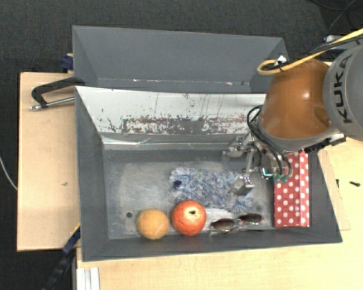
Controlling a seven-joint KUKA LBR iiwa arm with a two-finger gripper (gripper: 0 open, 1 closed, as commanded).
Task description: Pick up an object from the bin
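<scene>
My gripper [244,177] hangs low over the right end of a crumpled blue-and-white cloth [209,184] that lies in the middle of the bin floor. Just below it, a pair of dark sunglasses [236,223] lies by the front wall. A red apple [189,217] sits to their left, touching the cloth's front edge. Whether the gripper touches the cloth is unclear.
A yellow-orange round fruit [152,223] rests beside the apple at the front. A red item with white polka dots [292,192] stands along the right wall, close to the gripper. The arm's orange cover hides the bin's back right corner.
</scene>
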